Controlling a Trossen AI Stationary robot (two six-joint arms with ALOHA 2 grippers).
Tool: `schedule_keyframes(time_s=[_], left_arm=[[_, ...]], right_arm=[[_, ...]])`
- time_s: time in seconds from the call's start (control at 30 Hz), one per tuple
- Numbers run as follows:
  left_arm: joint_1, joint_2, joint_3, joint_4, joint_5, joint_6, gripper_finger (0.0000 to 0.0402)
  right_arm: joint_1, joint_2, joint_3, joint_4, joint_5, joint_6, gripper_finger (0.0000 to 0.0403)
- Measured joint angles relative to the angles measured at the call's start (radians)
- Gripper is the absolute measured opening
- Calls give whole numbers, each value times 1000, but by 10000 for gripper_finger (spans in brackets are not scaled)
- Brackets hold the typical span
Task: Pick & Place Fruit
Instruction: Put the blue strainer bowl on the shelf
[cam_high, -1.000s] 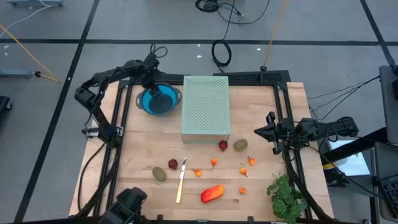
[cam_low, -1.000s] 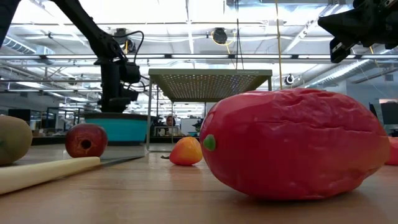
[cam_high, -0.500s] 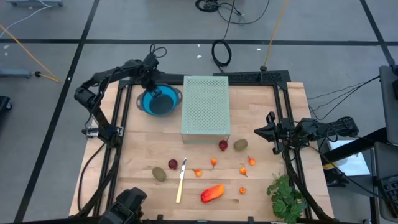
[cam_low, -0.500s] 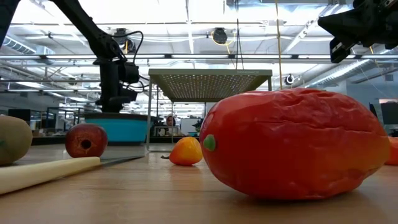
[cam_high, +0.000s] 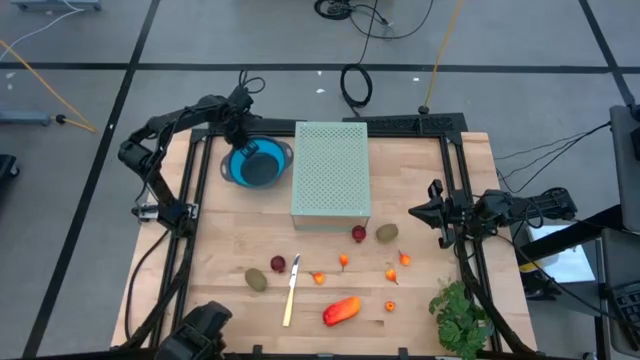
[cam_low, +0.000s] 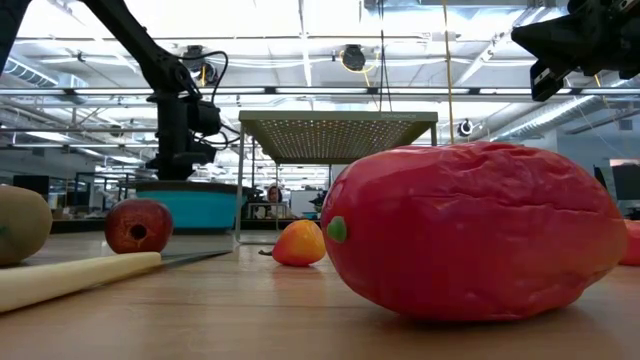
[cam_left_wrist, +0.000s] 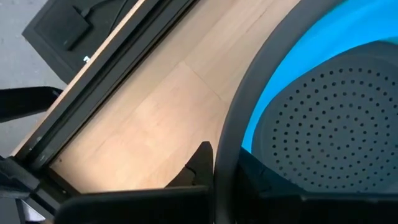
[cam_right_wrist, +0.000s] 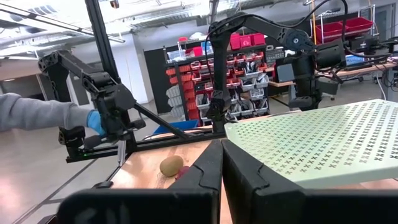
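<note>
In the last second my left tool (cam_high: 243, 133) snapped together on the far rim of the blue colander (cam_high: 262, 166), which I read as preparing to move it toward the fruit. The right tool (cam_high: 417, 211) waited with fingers together at the bench's (cam_high: 420, 300) right side. The fruit, including the red-orange piece (cam_high: 341, 311), lay untouched along the front. The perforated green cover (cam_high: 331, 170) hid whatever sat beneath.
</note>
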Motion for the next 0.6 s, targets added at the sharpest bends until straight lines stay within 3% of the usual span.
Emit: schedule_keyframes(time_s=[0.6], left_arm=[[64,-188,0,-161,3,1,7]], right_arm=[[0,0,0,0,0,0,4]])
